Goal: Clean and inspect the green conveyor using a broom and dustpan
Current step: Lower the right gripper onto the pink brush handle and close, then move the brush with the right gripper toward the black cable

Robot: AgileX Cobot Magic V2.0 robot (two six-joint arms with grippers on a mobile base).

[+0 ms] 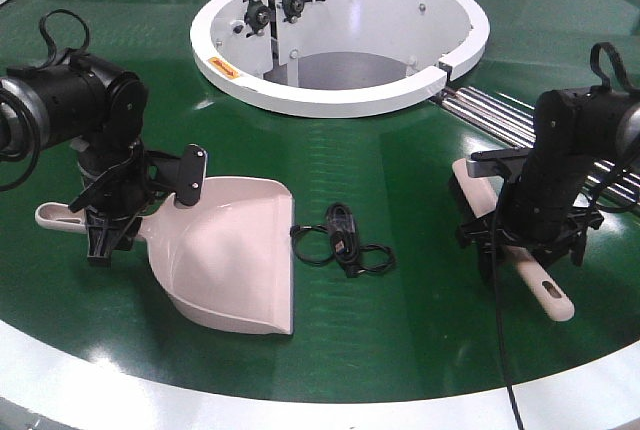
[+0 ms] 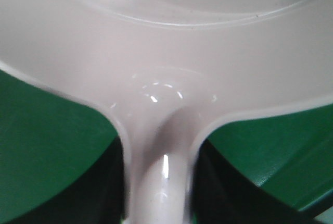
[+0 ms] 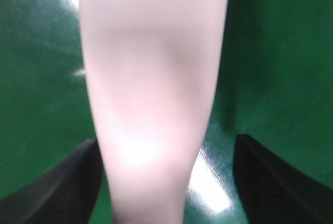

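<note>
**Green belt: dustpan gripped, broom straddled**

Front view: the green conveyor counter (image 1: 400, 180) curves around a white central ring housing (image 1: 330, 102). Metal rails (image 1: 500, 110) run out toward the far right edge. The dustpan (image 1: 235, 260) lies toward the near left edge, its handle pointing at the left edge and its wide mouth facing right. The left gripper (image 1: 108, 235) is clamped on that handle. A black cable (image 1: 345, 240) lies looped on the counter just beside the dustpan's mouth, between the dustpan and the broom (image 1: 530, 268). The broom lies toward the right edge with its slotted handle end aimed at the near edge. The right gripper (image 1: 528, 248) sits over the handle, one finger on each side.

Left wrist view: the dustpan's handle rises from the bottom edge and flares into the pan. The dark fingers (image 2: 106, 195) press against both of its sides. Green counter shows to the left and right.

Right wrist view: the picture is blurred. The broom's pale handle fills the middle over the green counter. The black fingers (image 3: 270, 182) sit in the lower corners, and a strip of green shows between the right one and the handle. The jaws stand wider than the handle, so this gripper is not clamping it.
</note>
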